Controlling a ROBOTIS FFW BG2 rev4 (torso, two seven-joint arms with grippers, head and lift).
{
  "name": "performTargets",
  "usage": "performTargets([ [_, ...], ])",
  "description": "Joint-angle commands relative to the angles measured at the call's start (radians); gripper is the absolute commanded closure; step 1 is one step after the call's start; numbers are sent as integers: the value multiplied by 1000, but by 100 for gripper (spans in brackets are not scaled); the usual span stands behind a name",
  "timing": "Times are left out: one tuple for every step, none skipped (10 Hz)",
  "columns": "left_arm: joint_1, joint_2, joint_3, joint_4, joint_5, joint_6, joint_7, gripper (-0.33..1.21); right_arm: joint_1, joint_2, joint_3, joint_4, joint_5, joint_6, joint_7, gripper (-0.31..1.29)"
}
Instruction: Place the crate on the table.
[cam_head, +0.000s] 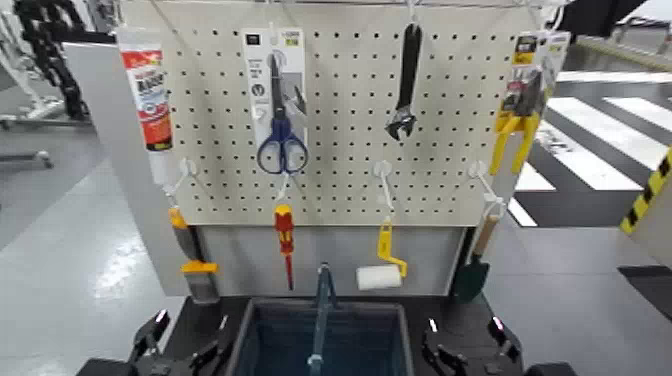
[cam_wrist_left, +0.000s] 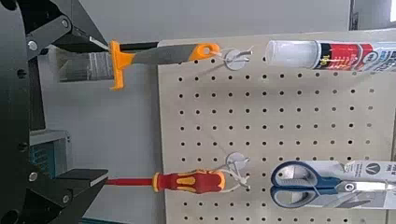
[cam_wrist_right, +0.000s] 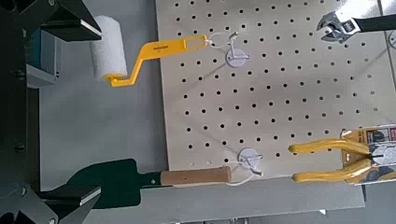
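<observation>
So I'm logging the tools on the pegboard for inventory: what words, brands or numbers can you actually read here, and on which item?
None can be read.
Sealant tube: red label with white characters, too blurred to read.
Scissors: white card with a dark logo block and small print, unreadable.
Pliers: yellow and black card, print too small.
Wrench, screwdriver, paint roller, crate: no text visible.

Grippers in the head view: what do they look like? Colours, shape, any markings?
Both the left gripper and the right gripper are black, angular, two-fingered, each with small pale patches near the fingertips. Wrist views show matte black brackets with bolts. No cables or lettering visible.
</observation>
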Motion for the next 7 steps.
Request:
performTargets([
  [2,-4,-5,7,-4,-18,1,33,0,0,1,0,0,0,0,14],
  [1,-2,-5,7,-4,-23,3,33,0,0,1,0,0,0,0,14],
  [-1,-1,-5,9,-4,-23,3,33,-1,0,1,0,-2,0,0,14],
  [-4,1,-5,10,-4,-24,3,33,-3,-1,1,0,-2,0,0,14],
  [-9,1,-7,13,-4,-28,3,33,-3,-1,1,0,-2,0,0,14],
  [-12,2,-9,16,-4,-29,3,33,-5,-3,3,3,-2,0,0,14],
  [-13,2,-9,19,-2,-31,3,33,-5,-3,3,3,-2,0,0,14],
])
